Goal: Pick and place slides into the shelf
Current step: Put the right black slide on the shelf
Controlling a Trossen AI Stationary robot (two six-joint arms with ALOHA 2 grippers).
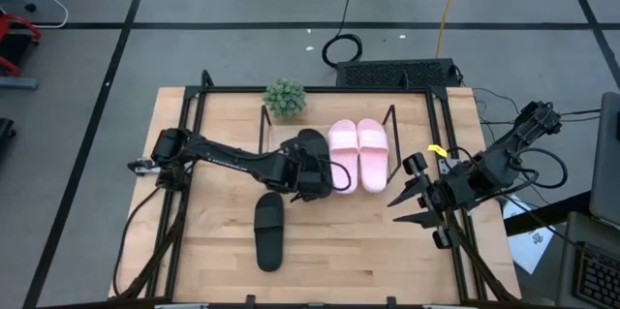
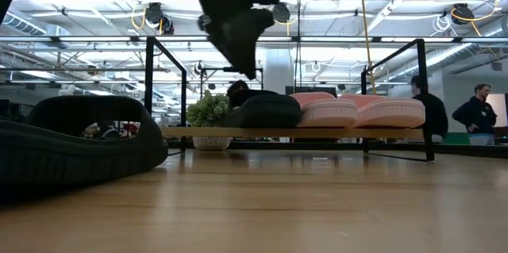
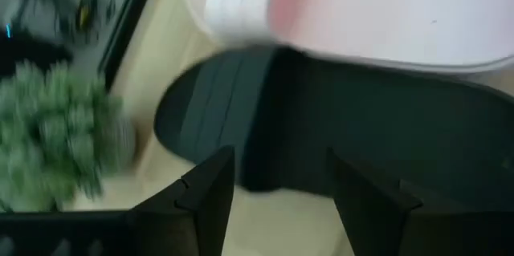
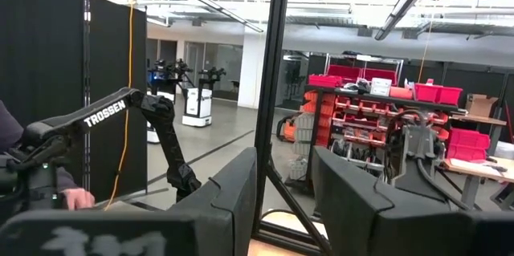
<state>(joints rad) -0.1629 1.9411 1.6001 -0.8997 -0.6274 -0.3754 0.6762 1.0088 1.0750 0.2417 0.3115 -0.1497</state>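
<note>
One black slide [image 1: 308,142] lies on the shelf [image 2: 198,132], beside the pink pair [image 1: 358,154]. In the left wrist view this black slide [image 3: 337,128] shows just past the fingers, with a pink slide [image 3: 361,15] behind it. My left gripper [image 1: 318,171] hangs open a little above it [image 2: 248,69] and touches nothing. The other black slide [image 1: 269,231] lies flat on the table, nearer the front edge. My right gripper [image 1: 407,206] waits mostly closed and empty at the table's right side, raised and pointing into the room [image 4: 285,200].
A small potted plant [image 1: 285,98] stands at the shelf's far left corner. The black table frame [image 1: 184,106] runs along the table's edges. Bare wood lies around the loose black slide. People stand in the room beyond the table [image 2: 476,114].
</note>
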